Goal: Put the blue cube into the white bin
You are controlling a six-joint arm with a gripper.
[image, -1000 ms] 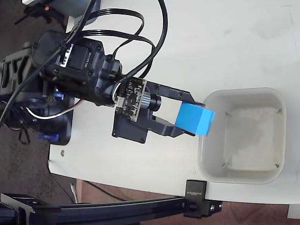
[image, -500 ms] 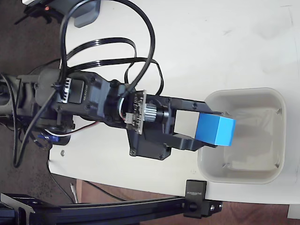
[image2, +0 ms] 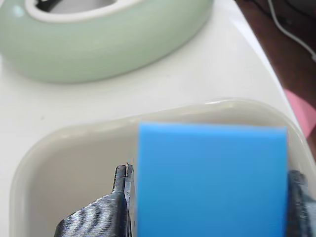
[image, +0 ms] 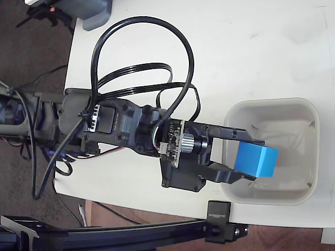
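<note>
The blue cube (image: 256,161) hangs over the open white bin (image: 293,196), held between the black fingers of my gripper (image: 246,157), which is shut on it. The arm reaches in from the left of the fixed view, and the fingers cross the bin's left rim. In the wrist view the blue cube (image2: 212,180) fills the lower middle between my gripper's (image2: 210,197) two fingers, with the white bin (image2: 64,163) below and around it. Whether the cube touches the bin floor I cannot tell.
A pale green ring-shaped object (image2: 103,44) lies on the white table beyond the bin in the wrist view. Black cables (image: 141,68) loop above the arm. A black clamp (image: 217,214) sits at the table's lower edge, near the bin. A grey device (image: 91,13) is at top left.
The arm has carried the cube to the right and slightly down, from beside the bin's left rim to over its inside. The gripper has stayed shut on the cube.
</note>
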